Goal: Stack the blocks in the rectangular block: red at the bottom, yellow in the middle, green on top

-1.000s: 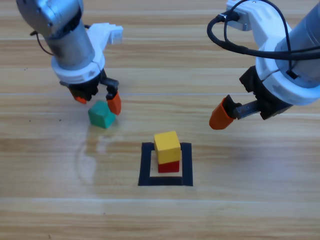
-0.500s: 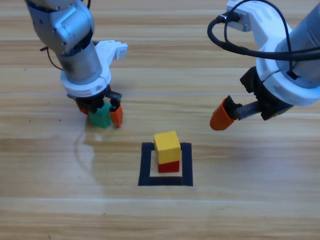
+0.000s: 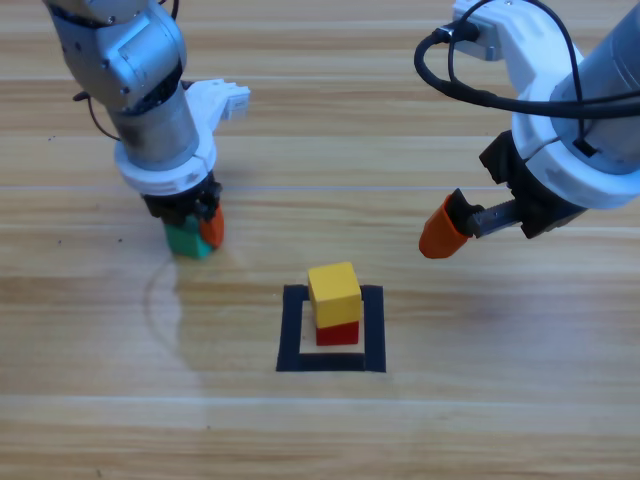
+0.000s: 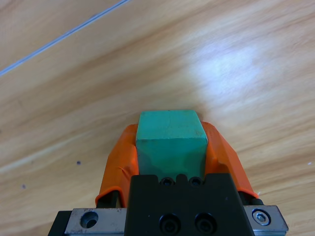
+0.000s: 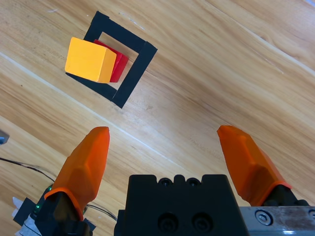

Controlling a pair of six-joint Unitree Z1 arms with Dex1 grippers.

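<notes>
While your left gripper (image 3: 192, 228) stands low over the wooden table (image 3: 480, 400) on the picture's left side, its two orange jaws are pressed against opposite faces of the green cube (image 4: 170, 141), pinching it between them; you can see this plainly in the left wrist view, where the cube fills the space between the jaws right up against the black gripper body. From above, only a teal edge of that cube (image 3: 184, 240) shows under the arm's wrist, and it appears to sit on or just above the tabletop, which you cannot tell apart from these views. Your right gripper (image 5: 170, 162) hangs above the table to the right of the tape square, its jaws spread wide with nothing between them. Near the middle of the table, the black tape outline (image 3: 292, 330) frames the red cube (image 3: 338, 333), and the yellow cube (image 3: 334, 291) rests on top of it, turned slightly so its edges do not line up with the red one's. The green cube lies well to the left of that stack and outside the tape.
</notes>
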